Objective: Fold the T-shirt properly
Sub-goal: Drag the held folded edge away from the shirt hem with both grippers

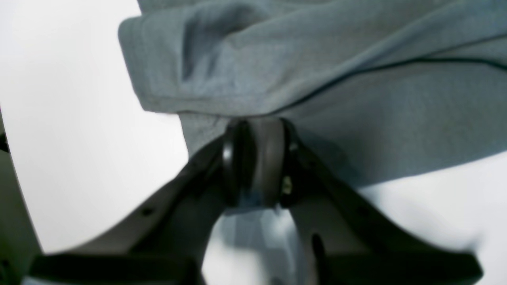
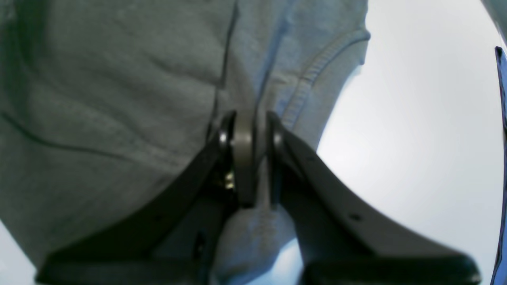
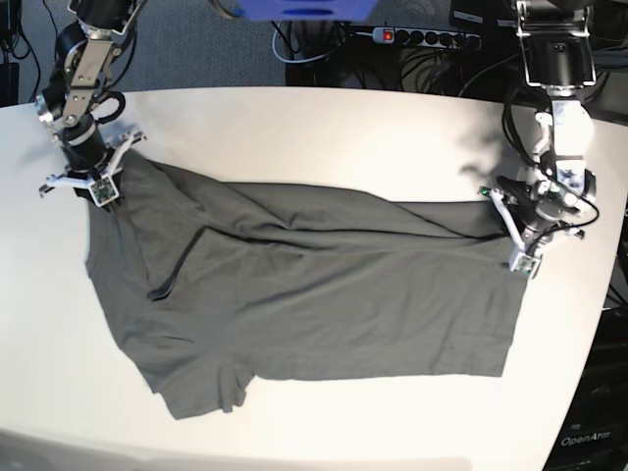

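One T-shirt [image 3: 314,294], two pincers, one white counter [image 3: 324,128].

Near edge of the base view: one short sleeve of the shirt is lying toward the front left, the sleeve sticking out at the lower left corner. The cloth is lying mostly flat and wrinkled across the middle of the counter, its long axis running left to right, the upper edge folded over on itself in a long diagonal crease.

Right pincer [image 3: 98,177], at the shirt's far left corner: the wrist view is showing both fingers pressed together on a bunch of grey cloth by a stitched seam [image 2: 305,87], fabric pinched between the pads.

Left pincer [image 3: 512,231], at the shirt's far right corner: its wrist view is showing the fingers closing on the cloth edge, a fold of the T-shirt draping just above the tips.

Both arms are reaching in from the far side. Behind the counter, one power strip [image 3: 422,37] and loose cables are lying on the floor.
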Controlling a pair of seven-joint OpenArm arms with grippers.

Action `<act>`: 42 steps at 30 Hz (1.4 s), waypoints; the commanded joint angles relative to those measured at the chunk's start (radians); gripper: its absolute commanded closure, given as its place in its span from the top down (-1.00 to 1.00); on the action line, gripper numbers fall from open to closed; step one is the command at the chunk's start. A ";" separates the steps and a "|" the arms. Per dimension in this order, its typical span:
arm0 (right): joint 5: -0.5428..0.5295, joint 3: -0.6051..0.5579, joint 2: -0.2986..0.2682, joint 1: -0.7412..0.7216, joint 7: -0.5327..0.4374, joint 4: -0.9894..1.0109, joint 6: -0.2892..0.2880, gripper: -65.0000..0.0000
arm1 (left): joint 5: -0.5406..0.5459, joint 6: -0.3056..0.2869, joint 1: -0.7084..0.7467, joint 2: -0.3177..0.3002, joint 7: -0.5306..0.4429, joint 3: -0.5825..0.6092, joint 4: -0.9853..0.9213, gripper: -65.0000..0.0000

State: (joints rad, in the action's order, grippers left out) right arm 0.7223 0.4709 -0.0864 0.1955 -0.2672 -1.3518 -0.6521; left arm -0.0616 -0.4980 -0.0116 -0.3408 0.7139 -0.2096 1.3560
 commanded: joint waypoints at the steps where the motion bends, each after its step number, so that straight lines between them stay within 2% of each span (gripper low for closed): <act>1: 0.081 0.004 -0.006 0.035 0.113 0.011 -0.046 -0.83 | -0.027 -0.004 0.009 -0.011 0.049 -0.014 0.001 -0.74; 13: 0.079 0.005 -0.006 0.138 0.105 0.011 -0.046 -0.84 | -0.027 -0.006 0.094 -0.036 0.051 -0.026 0.012 -0.74; 16: 0.078 0.044 -0.002 0.146 0.099 0.011 -0.046 -0.87 | -0.020 -0.006 0.111 -0.034 0.086 -0.026 0.018 -0.74; 29: 0.078 0.111 0.037 0.207 -0.007 0.011 -0.046 -0.90 | -0.019 -0.008 0.258 -0.030 0.112 -0.029 0.158 -0.74; 34: 0.078 0.133 0.055 0.216 -0.025 0.011 -0.046 -0.90 | -0.017 -0.008 0.290 -0.011 0.122 -0.075 0.175 -0.74; 35: 0.078 0.141 0.056 0.216 -0.028 0.011 -0.046 -0.90 | -0.019 -0.012 0.292 -0.008 0.122 -0.084 0.181 -0.74; 39: 0.078 0.159 0.058 0.232 -0.057 0.011 -0.046 -0.90 | -0.025 -0.097 0.325 0.015 0.123 -0.116 0.195 -0.74; 42: 0.078 0.160 0.066 0.238 -0.066 0.011 -0.046 -0.90 | -0.027 -0.124 0.338 0.022 0.123 -0.141 0.193 -0.74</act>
State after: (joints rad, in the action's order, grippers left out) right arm 0.6651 0.6281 -0.0299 0.3996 -0.4992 -1.3613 -0.6460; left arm -0.0513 -0.5838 0.2882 -0.3210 0.7151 -0.3538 1.5665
